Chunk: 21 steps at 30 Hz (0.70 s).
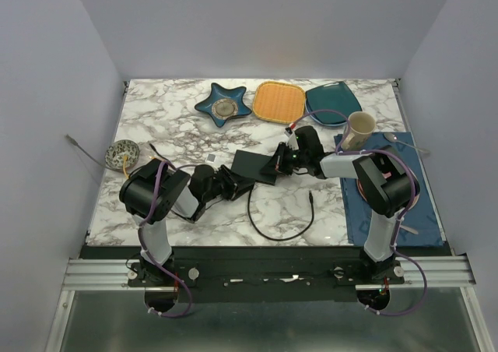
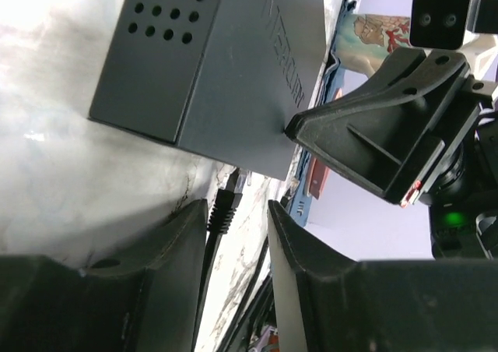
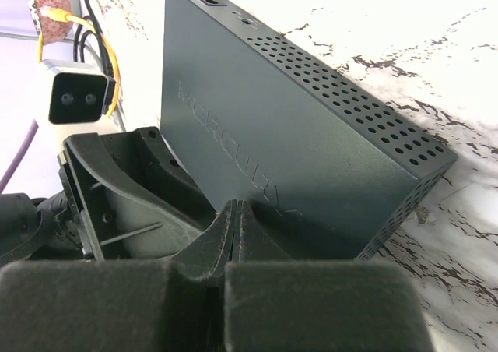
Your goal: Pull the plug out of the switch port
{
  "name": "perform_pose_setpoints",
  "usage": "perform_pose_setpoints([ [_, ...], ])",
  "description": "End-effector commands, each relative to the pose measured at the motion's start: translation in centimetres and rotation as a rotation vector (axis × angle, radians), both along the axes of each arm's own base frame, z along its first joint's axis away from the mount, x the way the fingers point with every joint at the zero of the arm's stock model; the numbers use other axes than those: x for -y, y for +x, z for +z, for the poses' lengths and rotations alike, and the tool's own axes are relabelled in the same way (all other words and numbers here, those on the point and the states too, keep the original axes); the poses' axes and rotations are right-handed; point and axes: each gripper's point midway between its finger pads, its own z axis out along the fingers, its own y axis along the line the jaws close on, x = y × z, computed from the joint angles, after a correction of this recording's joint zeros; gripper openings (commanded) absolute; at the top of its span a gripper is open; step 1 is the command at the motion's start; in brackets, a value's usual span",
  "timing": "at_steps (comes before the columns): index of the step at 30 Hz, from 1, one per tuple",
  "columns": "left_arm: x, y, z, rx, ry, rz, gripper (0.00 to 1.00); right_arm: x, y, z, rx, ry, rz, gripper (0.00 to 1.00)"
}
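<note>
top view, switch (image 1: 255,166): lies flat about mid-table (image 1: 171,126), between the two arms.
top view, left hand (image 1: 227,185): at the switch's near-left corner, where the cable (image 1: 268,236) loops off toward the table's near edge.
top view, right hand (image 1: 286,162): at the switch's opposite, right end, probably to stop the box sliding when the plug is pulled.
left wrist view, plug (image 2: 223,209): sits between the left hand's fingers (image 2: 180,247) with its tip at the switch's edge. The port itself is hidden, but the plug looks seated.
left wrist view, left hand state: about a third open, straddling the plug. A gap shows on one side, so it is not clamped.
right wrist view, right hand state: fingers pressed together, holding nothing. The tips rest against the switch's broad face as a brace.
step, judged: the left hand is lined up on the plug; grip not yet closed, pull not yet begun.
</note>
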Motion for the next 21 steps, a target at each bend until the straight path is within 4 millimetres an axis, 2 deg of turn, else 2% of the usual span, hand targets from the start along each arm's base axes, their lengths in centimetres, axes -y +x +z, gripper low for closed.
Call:
perform_pose_setpoints([
  [1, -0.2, 0.3, -1.0, -0.030, 0.035, 0.011, 0.42, 1.3, -1.4, -3.6, -0.074, -0.089, -0.015, 0.01],
  [8, -1.7, 0.5, -2.8, -0.103, 0.168, 0.063, 0.39, 1.5, -1.4, -3.6, -0.059, -0.102, -0.020, 0.01],
  [15, -1.5, 1.3, -2.1, -0.087, 0.185, 0.067, 0.43, 1.6, -1.3, -3.5, -0.053, -0.103, -0.020, 0.01],
  [21, -0.6, 1.5, -1.9, -0.071, 0.142, 0.039, 0.43, 1.6, -1.4, -3.6, -0.054, -0.105, -0.019, 0.01],
])
